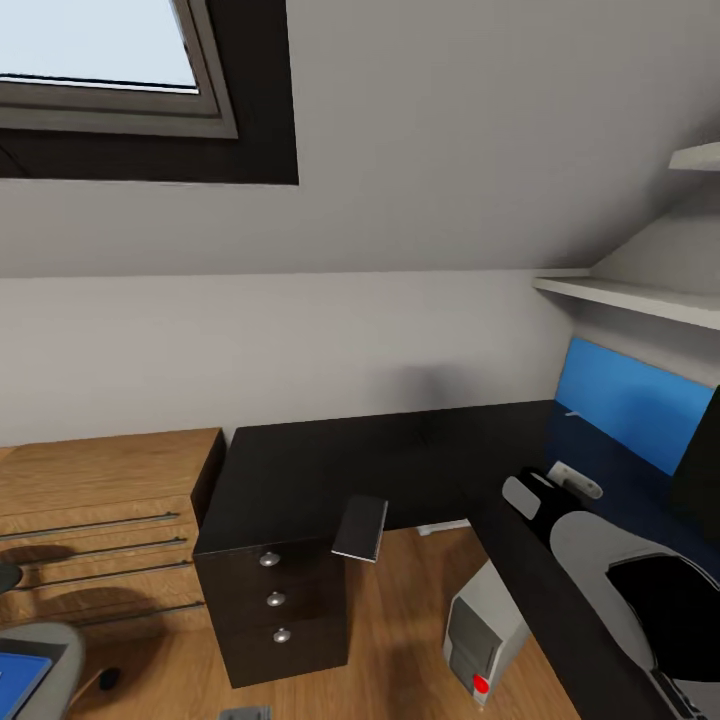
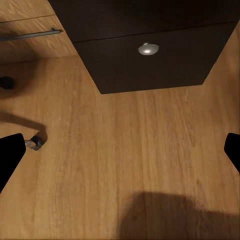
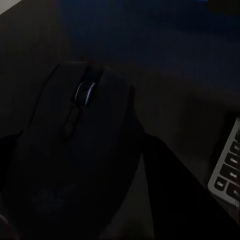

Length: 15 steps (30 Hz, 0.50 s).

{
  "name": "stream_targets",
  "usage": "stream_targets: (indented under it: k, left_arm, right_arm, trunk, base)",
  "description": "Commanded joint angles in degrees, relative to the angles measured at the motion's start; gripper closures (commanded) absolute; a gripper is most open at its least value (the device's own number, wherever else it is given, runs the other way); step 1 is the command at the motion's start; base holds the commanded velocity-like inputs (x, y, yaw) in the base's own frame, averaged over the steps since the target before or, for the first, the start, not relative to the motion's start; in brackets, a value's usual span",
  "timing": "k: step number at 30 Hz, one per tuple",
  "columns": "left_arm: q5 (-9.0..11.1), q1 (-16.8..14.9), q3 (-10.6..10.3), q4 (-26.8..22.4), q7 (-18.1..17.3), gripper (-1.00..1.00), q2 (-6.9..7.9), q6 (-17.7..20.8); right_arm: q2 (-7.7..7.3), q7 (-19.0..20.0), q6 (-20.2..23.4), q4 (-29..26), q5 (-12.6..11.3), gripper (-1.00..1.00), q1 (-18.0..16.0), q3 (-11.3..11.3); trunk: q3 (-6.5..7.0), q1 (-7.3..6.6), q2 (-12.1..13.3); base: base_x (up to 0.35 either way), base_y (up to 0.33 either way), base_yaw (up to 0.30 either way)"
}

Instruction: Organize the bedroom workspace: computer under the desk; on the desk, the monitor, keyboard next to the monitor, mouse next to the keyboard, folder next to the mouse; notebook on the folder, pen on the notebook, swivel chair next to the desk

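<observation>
The mouse (image 3: 75, 150) is sitting between my right fingers, directly ahead of the wrist camera, with its long axis running along the line of the fingers and its scroll wheel pointing away from me. It is lying on or just above the glossy black desk (image 1: 400, 450); contact with the top cannot be confirmed. The keyboard (image 3: 227, 167) is lying just beside the mouse, to one side of my right fingers. My right gripper (image 3: 82, 200) is appearing to clasp the mouse, dark finger shapes flanking its body, though the dim render is leaving the closure uncertain. My left gripper (image 2: 120, 150) is hanging spread apart, holding nothing, over the wood floor near the drawer unit (image 1: 275, 600). The right arm is the nearer one; I judge the release beside the keyboard is falling to it.
</observation>
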Motion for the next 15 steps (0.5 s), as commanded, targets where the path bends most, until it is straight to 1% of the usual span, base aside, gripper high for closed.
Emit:
stream_targets:
  k: [1, 4, 5, 8, 12, 14, 15]
  left_arm:
    - [0.7, -0.1, -0.5, -0.2, 0.3, -1.0, 0.03, -0.3]
    - [0.7, -0.1, -0.6, -0.5, 0.3, -1.0, 0.01, -0.4]
    - [0.9, -0.1, -0.2, -0.5, 0.4, -1.0, 0.0, -0.3]
    - [0.9, -0.1, -0.2, -0.5, 0.4, -1.0, 0.0, -0.3]
    - [0.9, -0.1, -0.2, -0.5, 0.4, -1.0, 0.0, -0.3]
    - [0.9, -0.1, -0.2, -0.4, 0.4, -1.0, 0.0, -0.3]
    - [0.9, -0.1, -0.2, -0.4, 0.4, -1.0, 0.0, -0.3]
  right_arm:
    - [-0.02, -0.2, -0.3, -0.1, -0.8, 1.0, 0.0, 0.4]
    - [-0.01, -0.2, -0.1, -0.1, -0.9, 1.0, 0.0, 0.4]
    - [0.0, -0.1, 0.6, 0.0, -0.9, 1.0, 0.0, 0.4]
    - [-0.05, 0.0, 1.7, 0.0, -0.9, 1.0, 0.0, 0.4]
    - [-0.31, 0.2, 1.8, 0.0, -0.9, 1.0, 0.0, -0.4]
    - [-0.5, 0.3, 1.8, 0.0, -1.8, 1.0, 0.0, -1.1]
    - [-0.75, 0.3, 1.7, 0.0, -3.0, 1.0, 0.0, -1.4]
  trunk:
    - [-0.09, 0.01, -0.1]
    - [-0.2, 0.01, -0.1]
    - [-0.38, 0.23, -0.5]
    - [-0.92, 0.89, -1.7]
    - [-1.63, 1.77, -3.3]
    - [-1.99, 2.21, -4.1]
    - [-2.17, 2.43, -4.5]
  base:
    - [0.0, 0.0, 0.0]
    - [0.0, 0.0, 0.0]
    - [0.0, 0.0, 0.0]
    - [0.0, 0.0, 0.0]
    - [0.0, 0.0, 0.0]
    - [0.0, 0.0, 0.0]
    - [0.0, 0.0, 0.0]
